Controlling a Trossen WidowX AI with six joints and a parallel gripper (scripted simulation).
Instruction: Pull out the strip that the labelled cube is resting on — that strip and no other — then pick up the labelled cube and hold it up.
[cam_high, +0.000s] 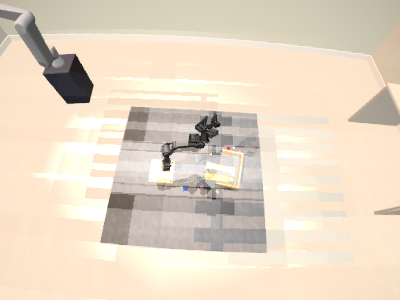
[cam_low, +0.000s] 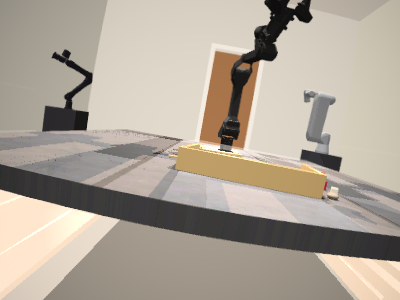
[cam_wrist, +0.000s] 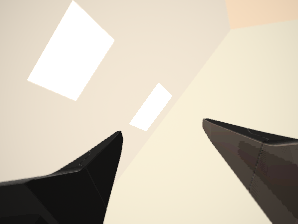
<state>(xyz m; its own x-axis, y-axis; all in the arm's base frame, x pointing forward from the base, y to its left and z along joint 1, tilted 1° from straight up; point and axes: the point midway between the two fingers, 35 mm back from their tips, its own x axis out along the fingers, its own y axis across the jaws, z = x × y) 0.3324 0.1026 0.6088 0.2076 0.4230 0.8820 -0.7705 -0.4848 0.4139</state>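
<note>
Arm (cam_low: 239, 85): black, raised high over the table, wrist turned up toward the ceiling; base standing on a pale pad at the mat's left-middle in the top view.
Gripper (cam_high: 209, 121): spread wide, nothing between the fingers; only wall and ceiling with two white panels behind them in the wrist view.
Fingers: two dark wedges, well apart, tips pointing up.
Tray (cam_low: 250, 172): shallow tan box on the mat, right of the arm's base in the top view; pale contents inside, too blurred to name.
Cube: cannot tell which item it is; small red (cam_high: 228, 148), blue (cam_high: 185, 188) and dark red specks near the tray edges, too small to read any label.
Strip: cannot be made out in any view.
Small pale block (cam_low: 332, 193): on the mat just beside the tray's right end, next to a red bit, in the exterior view.
Mat (cam_high: 150, 220): grey patchwork, under everything.
Gripper to tray: well apart, far above it.
</note>
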